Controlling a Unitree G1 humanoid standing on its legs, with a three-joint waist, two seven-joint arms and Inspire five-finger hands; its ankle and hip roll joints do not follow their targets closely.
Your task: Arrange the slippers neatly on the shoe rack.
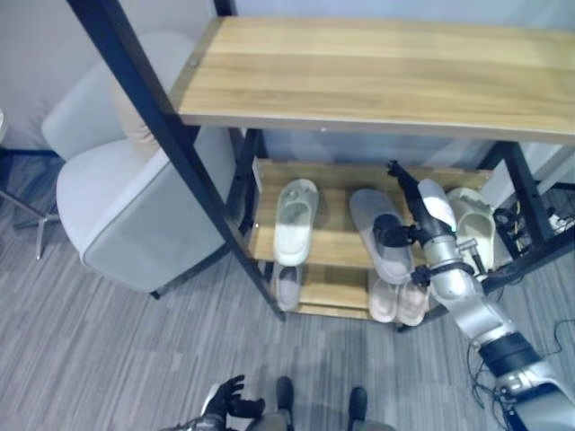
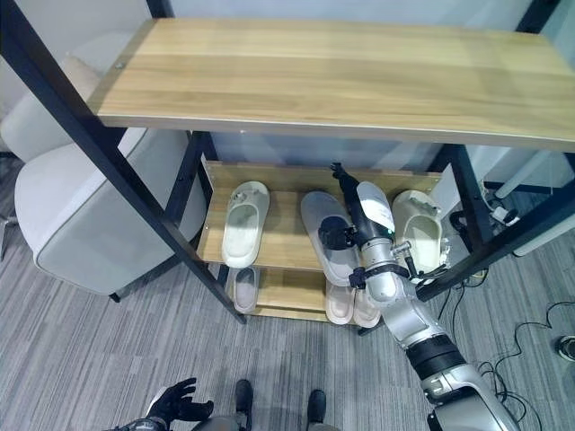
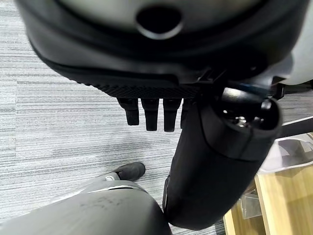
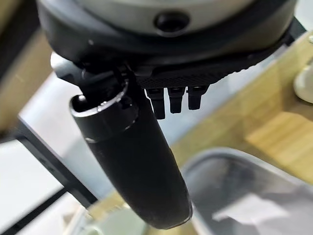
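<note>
A light grey armchair (image 1: pixel 126 206) stands on the grey floor to the left of the shoe rack (image 1: pixel 377 76), a black-framed unit with wooden shelves. The left hand (image 1: pixel 229 397) hangs well above the floor, well apart from the rack, fingers relaxed and spread, holding nothing. On the middle shelf (image 1: pixel 332 238), a white slipper (image 1: pixel 295 220) lies at the left, toe pointing to the back. Near the centre lies a grey slipper (image 1: pixel 377 229), angled slightly. The right hand (image 2: pixel 352 211) reaches in over this shelf, just beside and partly above the grey slipper, fingers extended straight toward the back and clamped on nothing; contact with the slipper cannot be told. A cream slipper (image 2: pixel 420 229) lies at the right end. On the bottom shelf (image 1: pixel 328 287), one pale slipper (image 1: pixel 287 285) sits at the left and a pale pair (image 1: pixel 398 301) side by side at the right.
</note>
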